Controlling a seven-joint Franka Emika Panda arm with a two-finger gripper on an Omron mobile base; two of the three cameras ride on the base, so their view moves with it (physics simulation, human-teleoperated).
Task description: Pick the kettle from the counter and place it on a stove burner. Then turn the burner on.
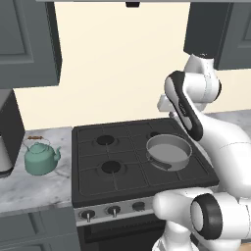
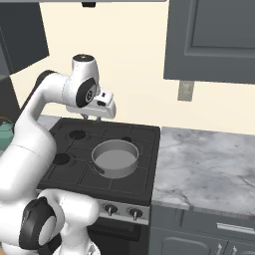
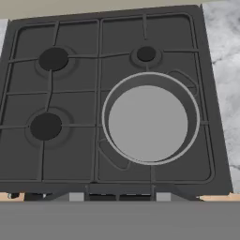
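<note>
Black knobs (image 1: 100, 213) are lining the stove's front edge nearest the base: 3 are showing in the left base view and 2 in the right base view. Behind them, 4 burners are sitting under the grate. The front left burner (image 3: 45, 126) and back left burner (image 3: 53, 59) are standing free, the back right one (image 3: 146, 54) is free too, and 1 grey pan (image 3: 150, 118) is covering the front right one.

No step of the task is looking done yet. The 1 kettle (image 1: 42, 157) is sitting upright on the counter (image 1: 29, 188) just left of the stove, with its handle raised and nothing touching it. Grasping, lifting, setting down on a burner and turning a knob are all left to do.

The pincer (image 2: 95, 117) is hanging high over the front of the stove, well apart from the kettle and looking down on the grate. Its fingers are too small and blurred to judge, so I cannot tell how wide it is standing; nothing is showing between them.
</note>
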